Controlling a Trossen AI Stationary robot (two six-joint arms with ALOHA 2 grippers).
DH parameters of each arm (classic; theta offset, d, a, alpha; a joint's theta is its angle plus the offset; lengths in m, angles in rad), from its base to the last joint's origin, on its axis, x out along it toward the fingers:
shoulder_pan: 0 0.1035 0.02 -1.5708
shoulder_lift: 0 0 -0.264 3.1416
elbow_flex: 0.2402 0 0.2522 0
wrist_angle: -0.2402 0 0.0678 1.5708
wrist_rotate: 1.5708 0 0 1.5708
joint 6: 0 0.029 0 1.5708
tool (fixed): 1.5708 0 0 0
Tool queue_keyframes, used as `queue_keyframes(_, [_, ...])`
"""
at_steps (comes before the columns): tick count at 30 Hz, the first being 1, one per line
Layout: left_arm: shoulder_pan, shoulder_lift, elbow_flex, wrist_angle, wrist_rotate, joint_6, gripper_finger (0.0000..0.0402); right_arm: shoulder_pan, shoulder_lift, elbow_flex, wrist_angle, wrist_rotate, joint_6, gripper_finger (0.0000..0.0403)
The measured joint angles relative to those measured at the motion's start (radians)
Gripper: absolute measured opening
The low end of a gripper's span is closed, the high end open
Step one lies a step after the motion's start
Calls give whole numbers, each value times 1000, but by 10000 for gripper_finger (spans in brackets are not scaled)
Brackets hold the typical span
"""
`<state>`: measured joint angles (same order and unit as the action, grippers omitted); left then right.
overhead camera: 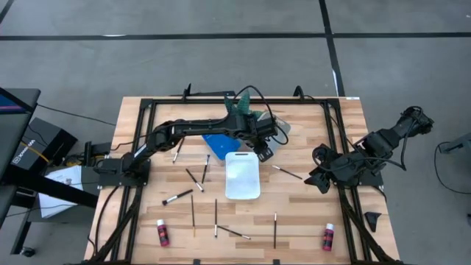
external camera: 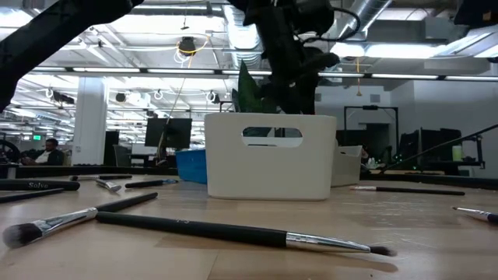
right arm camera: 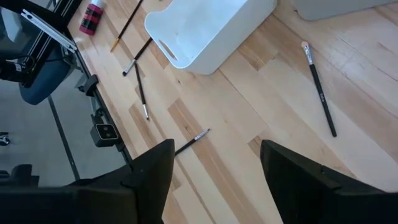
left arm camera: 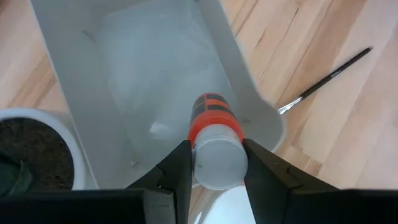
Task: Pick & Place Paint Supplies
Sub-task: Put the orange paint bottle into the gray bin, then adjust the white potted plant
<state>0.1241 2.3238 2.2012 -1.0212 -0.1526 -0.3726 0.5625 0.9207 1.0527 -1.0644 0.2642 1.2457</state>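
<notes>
- We see the left tool (left arm camera: 214, 165) clenched on a small bottle (left arm camera: 214, 140), its two dark fingers (left arm camera: 177, 174) pressing either side of the white cap.
- The bottle's long axis runs straight out from the tool: cap toward the wrist, red-orange body with dark label bands pointing away, down into the grey tray (left arm camera: 155, 81).
- That tray is smooth, translucent plastic with rounded corners; the rim of a white pot (left arm camera: 68, 146) filled with dark soil sits just beside it.
- From above, the left tool (overhead camera: 263, 143) hangs beyond the far end of the white tray (overhead camera: 242, 175), near the green plant (overhead camera: 243, 103).
- The right tool (right arm camera: 214, 165) hovers released over the right side of the wooden plank surface (overhead camera: 302, 206).
- Thin paintbrushes (overhead camera: 193, 213) lie scattered flat on the surface, pointing various ways; two more red bottles (overhead camera: 162, 232) lie near the front edge.
</notes>
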Motion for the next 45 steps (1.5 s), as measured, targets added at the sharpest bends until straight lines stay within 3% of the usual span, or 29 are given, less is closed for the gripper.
queue_keyframes(8, [1,0,-26,8,-9,-5,110,0,0,0,-1,0,1,235])
queue_keyframes(16, [1,0,-26,53,-8,-5,177,0,0,0,-1,0,3,235])
queue_keyframes(24, [2,-14,-26,113,5,-6,170,0,0,0,-1,0,3,235])
queue_keyframes(31, [4,-98,-29,194,27,11,169,0,0,1,-5,0,3,235])
queue_keyframes(37, [-2,-242,-27,401,178,110,165,0,-12,1,-5,16,3,235])
queue_keyframes(40, [-3,-303,-24,457,155,183,158,0,-20,1,-5,39,2,235])
queue_keyframes(45, [3,-362,-25,415,44,284,145,0,-32,1,-6,56,0,235])
